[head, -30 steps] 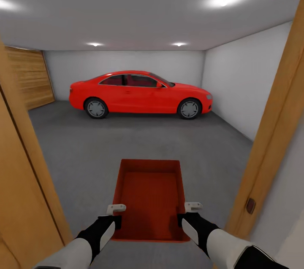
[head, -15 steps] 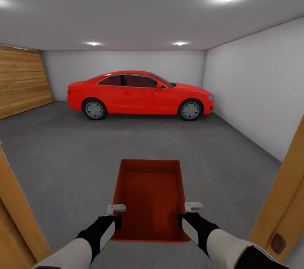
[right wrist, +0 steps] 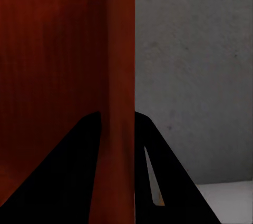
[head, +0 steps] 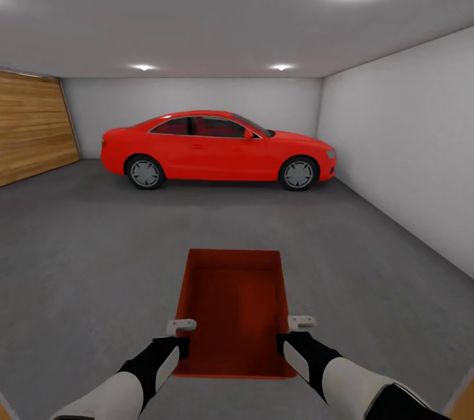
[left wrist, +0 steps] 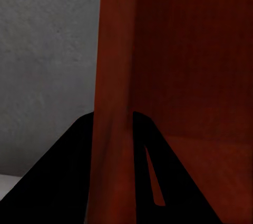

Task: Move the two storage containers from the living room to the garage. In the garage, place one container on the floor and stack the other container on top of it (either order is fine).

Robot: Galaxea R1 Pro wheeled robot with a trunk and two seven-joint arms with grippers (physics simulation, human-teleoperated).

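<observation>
An orange-red storage container [head: 234, 308] hangs in front of me above the dark grey garage floor [head: 92, 255], held between both arms. My left gripper [head: 179, 336] is shut on its left wall and my right gripper [head: 293, 334] is shut on its right wall. In the left wrist view the container's wall [left wrist: 113, 103] runs between the dark fingers [left wrist: 68, 176]. The right wrist view likewise has the wall [right wrist: 118, 76] pinched between the dark fingers [right wrist: 163, 176]. The bin is empty inside.
A red coupe car [head: 217, 147] is parked across the far end of the garage. A wood-plank door [head: 29, 124] covers the left wall. A pale grey wall [head: 408, 143] runs along the right. A sliver of door frame [head: 463, 403] shows at the lower right.
The view has advanced through the doorway into the garage: the wooden door frames have slid out at both sides. The container and both grippers keep the same pose.
</observation>
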